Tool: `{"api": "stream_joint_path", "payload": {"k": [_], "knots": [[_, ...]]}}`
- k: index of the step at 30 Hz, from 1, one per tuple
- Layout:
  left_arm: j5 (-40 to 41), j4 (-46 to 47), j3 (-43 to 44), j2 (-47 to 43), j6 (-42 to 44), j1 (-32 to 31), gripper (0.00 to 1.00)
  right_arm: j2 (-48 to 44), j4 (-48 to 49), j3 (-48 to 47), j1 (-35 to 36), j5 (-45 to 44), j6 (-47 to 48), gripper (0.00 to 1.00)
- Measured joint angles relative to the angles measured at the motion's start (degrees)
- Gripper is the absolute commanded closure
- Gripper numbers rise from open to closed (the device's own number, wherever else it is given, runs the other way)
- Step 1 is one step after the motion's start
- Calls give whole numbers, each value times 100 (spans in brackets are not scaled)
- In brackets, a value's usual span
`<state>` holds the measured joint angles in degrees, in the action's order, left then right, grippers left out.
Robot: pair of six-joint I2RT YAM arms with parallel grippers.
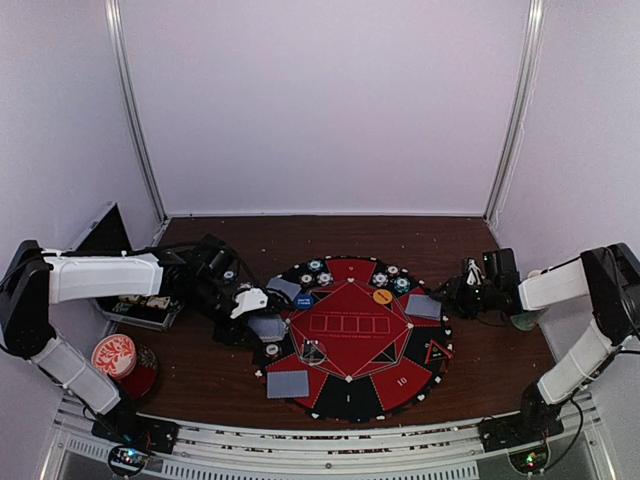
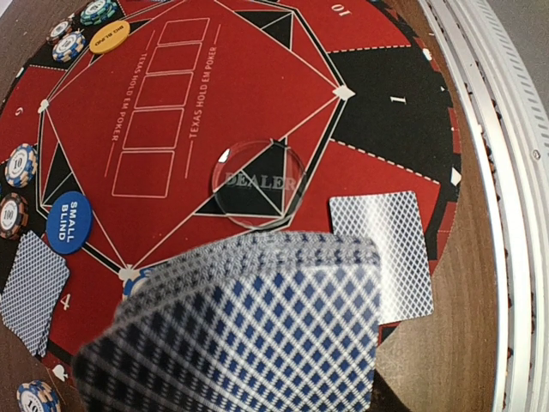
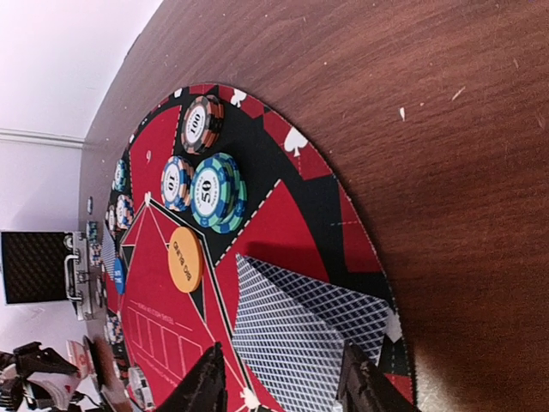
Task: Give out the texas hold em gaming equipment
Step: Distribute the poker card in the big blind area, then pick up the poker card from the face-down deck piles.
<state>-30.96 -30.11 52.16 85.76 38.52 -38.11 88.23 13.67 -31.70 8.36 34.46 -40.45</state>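
My left gripper (image 1: 254, 310) hovers at the left rim of the round mat (image 1: 350, 400), shut on a stack of blue-backed playing cards (image 2: 249, 335) that hides its fingers. My right gripper (image 3: 281, 350) is at the mat's right rim, open. Two overlapping cards (image 3: 296, 330) lie just ahead of and between its fingertips (image 3: 210, 378). More cards lie at the lower left (image 1: 288, 383) and upper left (image 1: 285, 288). An orange button (image 3: 184, 257), a blue small-blind button (image 2: 69, 221) and a clear dealer disc (image 2: 257, 182) rest on the mat. Chips (image 3: 214, 190) sit along its far rim.
An open black case (image 1: 125, 300) lies under the left arm. A red-and-white patterned disc (image 1: 113, 354) sits at the near left. The metal rail (image 1: 330, 455) runs along the table's near edge, and white walls close in the back and sides.
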Motion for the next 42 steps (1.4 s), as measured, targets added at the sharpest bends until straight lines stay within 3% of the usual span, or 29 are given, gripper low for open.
{"api": "stream_joint_path", "payload": {"k": [8,12,16,22,26,31,42], "knots": [[0,-2,0,17,0,0,61,-195,-391,-52,-4,-514,142,39],[0,0,0,17,0,0,61,-450,-579,-72,-4,-859,192,27],[2,0,0,20,0,0,61,-938,-758,-63,-4,-1158,278,15],[2,-2,0,24,0,0,61,-2131,-557,125,199,-1117,262,10],[4,-2,0,24,0,0,61,-2522,-249,192,927,-1080,114,10],[4,-2,0,24,0,0,61,-2367,181,184,2328,-1266,-138,9],[2,-2,0,24,0,0,61,-186,898,-966,4487,-1814,-345,7]]}}
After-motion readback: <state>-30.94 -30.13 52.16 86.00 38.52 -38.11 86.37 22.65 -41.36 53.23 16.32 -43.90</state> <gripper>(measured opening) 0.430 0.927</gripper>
